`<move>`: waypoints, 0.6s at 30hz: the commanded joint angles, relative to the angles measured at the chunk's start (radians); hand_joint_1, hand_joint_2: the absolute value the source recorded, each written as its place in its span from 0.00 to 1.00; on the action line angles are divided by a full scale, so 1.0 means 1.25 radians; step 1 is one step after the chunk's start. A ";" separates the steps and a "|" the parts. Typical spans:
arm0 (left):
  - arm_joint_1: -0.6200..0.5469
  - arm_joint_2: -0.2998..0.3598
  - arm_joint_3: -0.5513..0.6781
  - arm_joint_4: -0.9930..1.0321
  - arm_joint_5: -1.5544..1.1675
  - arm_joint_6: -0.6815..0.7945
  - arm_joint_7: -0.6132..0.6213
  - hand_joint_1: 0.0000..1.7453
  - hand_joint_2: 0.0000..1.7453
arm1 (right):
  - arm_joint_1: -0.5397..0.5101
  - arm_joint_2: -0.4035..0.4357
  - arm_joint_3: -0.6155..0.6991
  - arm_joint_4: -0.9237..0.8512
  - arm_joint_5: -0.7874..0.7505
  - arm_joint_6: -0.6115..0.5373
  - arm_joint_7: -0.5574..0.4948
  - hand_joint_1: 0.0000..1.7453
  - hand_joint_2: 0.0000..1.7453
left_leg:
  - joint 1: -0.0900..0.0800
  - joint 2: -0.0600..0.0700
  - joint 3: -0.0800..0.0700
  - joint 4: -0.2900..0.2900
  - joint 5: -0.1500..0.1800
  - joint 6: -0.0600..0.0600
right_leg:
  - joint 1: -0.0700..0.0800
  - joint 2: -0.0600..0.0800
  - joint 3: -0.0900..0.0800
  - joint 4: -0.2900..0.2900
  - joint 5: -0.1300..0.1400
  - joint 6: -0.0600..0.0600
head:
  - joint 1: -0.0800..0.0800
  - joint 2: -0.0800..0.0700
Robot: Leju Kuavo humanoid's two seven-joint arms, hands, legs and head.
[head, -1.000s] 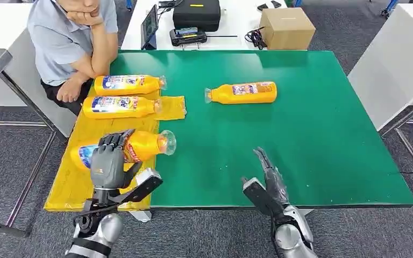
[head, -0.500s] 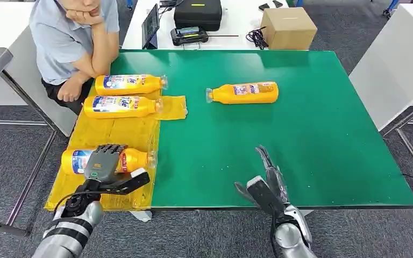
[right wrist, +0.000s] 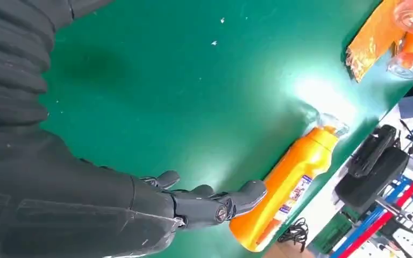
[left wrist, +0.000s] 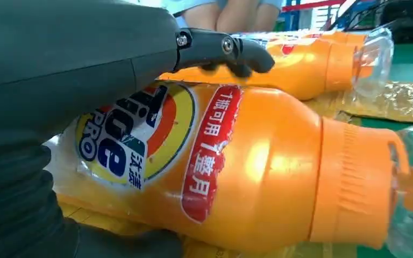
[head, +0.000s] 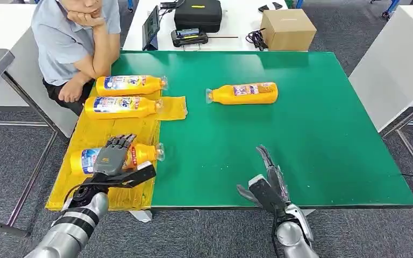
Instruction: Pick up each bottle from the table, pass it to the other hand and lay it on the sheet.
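Observation:
An orange bottle (head: 143,153) lies on its side on the yellow sheet (head: 113,129) at the table's near left. My left hand (head: 113,159) is open over it, fingers straight, not gripping it. The left wrist view has this bottle (left wrist: 247,166) close under the left hand (left wrist: 59,70). Two more orange bottles (head: 129,85) (head: 119,106) lie at the sheet's far end. Another orange bottle (head: 244,93) lies alone on the green table (head: 312,140). My right hand (head: 269,180) is open near the front edge, fingers straight, holding nothing; in the right wrist view that lone bottle (right wrist: 285,185) lies beyond the hand (right wrist: 140,209).
A person (head: 72,37) sits at the table's far left corner, close to the sheet's far end. Behind the green table stand a cardboard box (head: 287,28), a black case (head: 196,13) and a tablet (head: 150,27). A white table (head: 398,64) stands to the right.
My left hand has brought the bottle down from above the sheet's edge onto the sheet, then shifted it slightly away and to the right. The right hand has barely moved.

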 commanded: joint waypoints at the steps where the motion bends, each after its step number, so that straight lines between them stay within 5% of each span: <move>1: -0.050 0.008 -0.038 0.135 0.012 -0.068 0.020 0.00 1.00 | -0.050 0.009 -0.020 0.077 -0.011 0.007 -0.009 0.00 1.00 | 0.001 0.002 0.004 -0.001 -0.001 -0.002 | 0.001 0.002 0.003 -0.001 0.000 -0.002 | 0.000 0.000; 14: -0.056 0.006 -0.027 0.144 0.042 -0.111 0.021 0.00 1.00 | -0.048 0.009 -0.035 0.080 -0.022 0.008 -0.013 0.00 1.00 | 0.001 0.001 0.007 -0.001 0.000 -0.001 | 0.001 0.001 0.007 -0.001 0.000 -0.002 | 0.000 0.000; 18: -0.025 -0.019 -0.038 0.061 0.059 0.019 -0.028 0.00 1.00 | -0.030 0.001 -0.057 0.073 -0.027 0.020 -0.021 0.00 1.00 | 0.000 0.001 0.008 -0.001 0.000 0.000 | 0.000 0.000 0.008 -0.001 0.000 -0.001 | 0.000 0.000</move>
